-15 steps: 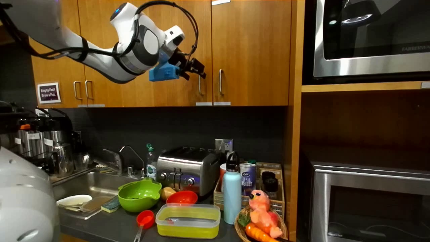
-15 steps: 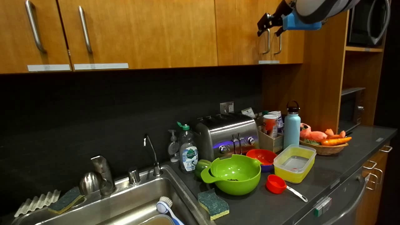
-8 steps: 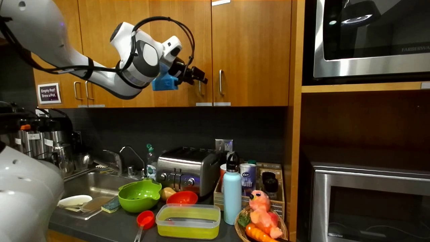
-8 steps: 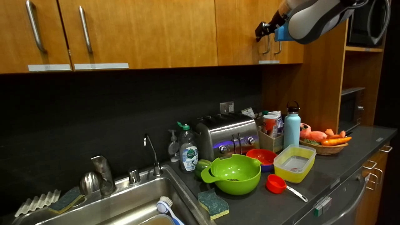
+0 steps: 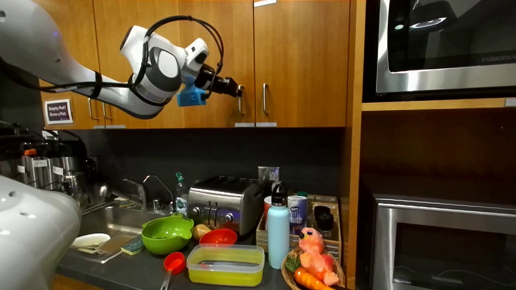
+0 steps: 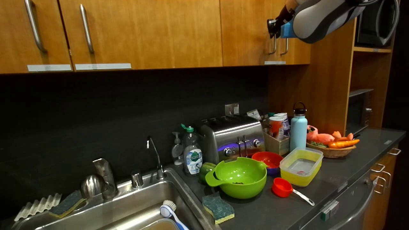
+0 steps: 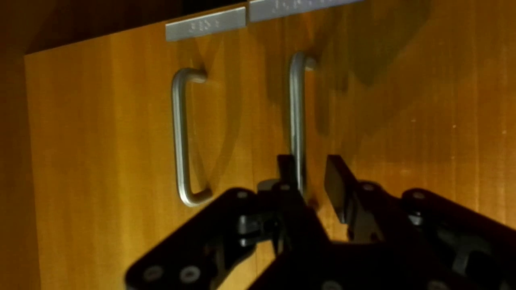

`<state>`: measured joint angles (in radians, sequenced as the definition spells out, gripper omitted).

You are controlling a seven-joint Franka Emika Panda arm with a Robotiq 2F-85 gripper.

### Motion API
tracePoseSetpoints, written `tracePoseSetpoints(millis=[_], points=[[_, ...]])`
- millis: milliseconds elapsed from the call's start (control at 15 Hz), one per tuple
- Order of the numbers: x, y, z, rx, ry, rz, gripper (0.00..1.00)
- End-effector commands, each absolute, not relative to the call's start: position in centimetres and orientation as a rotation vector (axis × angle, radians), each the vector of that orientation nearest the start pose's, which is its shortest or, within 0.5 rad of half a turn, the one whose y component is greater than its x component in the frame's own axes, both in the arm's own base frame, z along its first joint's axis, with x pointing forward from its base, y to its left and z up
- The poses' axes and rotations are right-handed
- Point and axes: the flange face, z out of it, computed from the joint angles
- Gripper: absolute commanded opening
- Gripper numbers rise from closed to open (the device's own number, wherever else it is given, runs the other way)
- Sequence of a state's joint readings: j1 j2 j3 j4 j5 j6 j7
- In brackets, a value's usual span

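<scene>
My black gripper is at a brown wooden upper cabinet door, its jaws partly apart. In the wrist view a metal bar handle runs down into the gap between the fingers, close beside the left finger; a wider gap lies toward the right finger. Whether the left finger touches the bar cannot be told. The handle's far end is hidden behind the gripper. A second handle on the neighbouring door stands apart to the left. In both exterior views the gripper is at the upper part of the handle.
Below on the counter are a toaster, a green bowl, a yellow container, a light blue bottle and a basket with toys. A sink lies to one side. A microwave sits on a shelf.
The arm first came down along the cabinet, then shifted slightly back and up. The gripper's fingers have drawn much closer together. Both cabinet doors remain closed.
</scene>
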<state>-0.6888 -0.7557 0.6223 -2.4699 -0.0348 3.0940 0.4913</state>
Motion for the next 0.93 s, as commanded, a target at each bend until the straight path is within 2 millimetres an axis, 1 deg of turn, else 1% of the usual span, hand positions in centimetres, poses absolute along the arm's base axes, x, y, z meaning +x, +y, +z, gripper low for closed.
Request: tracePoseSetpoints(millis=[0,333,467,533,600,667,867], points=[[39.1,6.0,64.9,-2.575,0.529,-2.055,0.0],[36.5,6.7,65.5,-2.539,0.551,-2.06,0.0],[35.9,6.9,65.5,-2.54,0.544,-2.039,0.0],[35.6,7.0,65.5,-2.547,0.537,-2.025,0.05],[35.5,7.1,65.5,-2.555,0.532,-2.004,0.26],[35.4,7.1,65.3,-2.565,0.528,-1.98,0.3],[35.3,6.7,64.8,-2.575,0.53,-1.918,0.5]])
